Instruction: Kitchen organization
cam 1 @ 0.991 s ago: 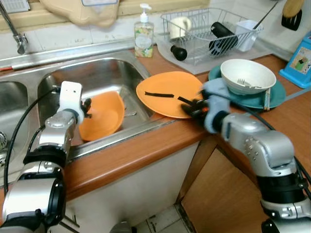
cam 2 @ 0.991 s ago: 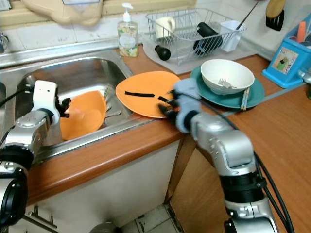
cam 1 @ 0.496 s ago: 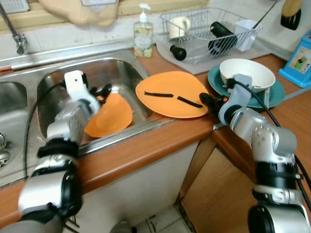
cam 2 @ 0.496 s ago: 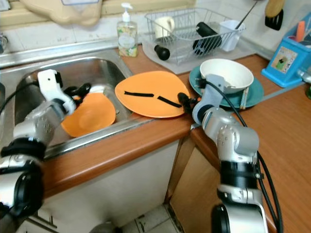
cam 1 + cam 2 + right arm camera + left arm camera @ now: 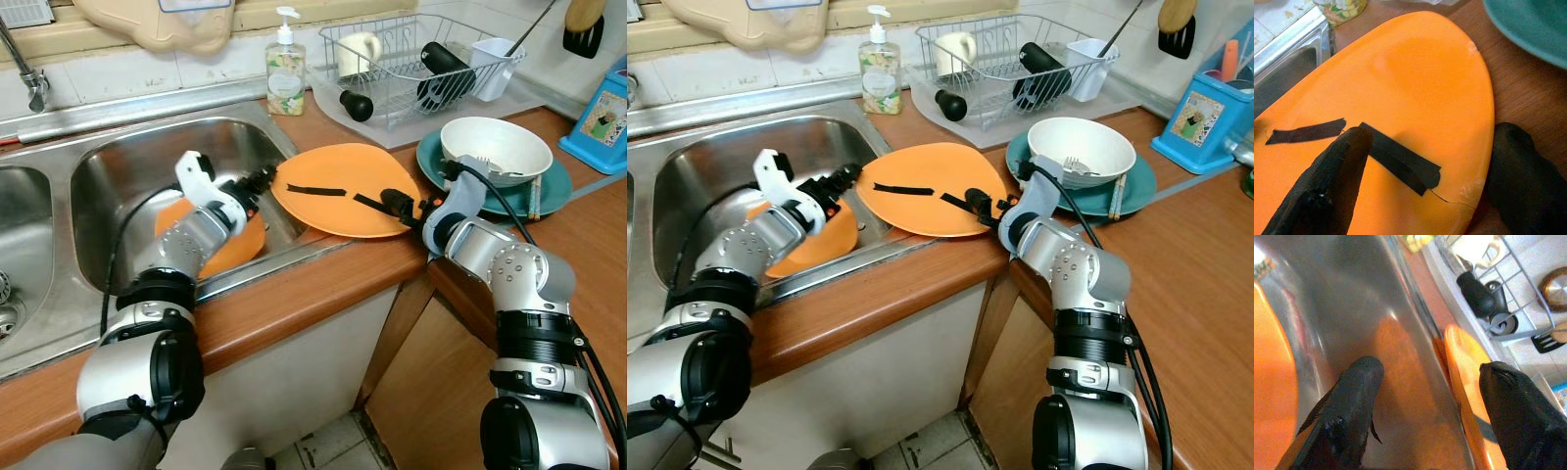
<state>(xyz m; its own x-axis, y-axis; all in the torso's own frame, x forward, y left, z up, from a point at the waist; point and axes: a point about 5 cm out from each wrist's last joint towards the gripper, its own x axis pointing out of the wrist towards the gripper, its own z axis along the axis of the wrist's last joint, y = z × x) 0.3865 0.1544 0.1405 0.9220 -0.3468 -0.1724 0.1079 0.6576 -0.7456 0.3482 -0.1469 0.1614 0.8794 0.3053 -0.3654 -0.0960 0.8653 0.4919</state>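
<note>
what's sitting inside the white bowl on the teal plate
A fork lies inside the white bowl, tines showing near the front rim. The bowl's wall hides its handle end. The bowl rests on the teal plate.

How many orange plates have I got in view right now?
2. One orange plate lies on the counter at the sink's edge; the other orange plate leans inside the sink basin, partly hidden behind the left arm.

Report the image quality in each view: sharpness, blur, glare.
Left and right eye views: sharp, evenly lit, soft glare on the sink. Left wrist view: close, soft focus on the fingers. Right wrist view: orange plate crisp, near fingertips blurred.
</note>
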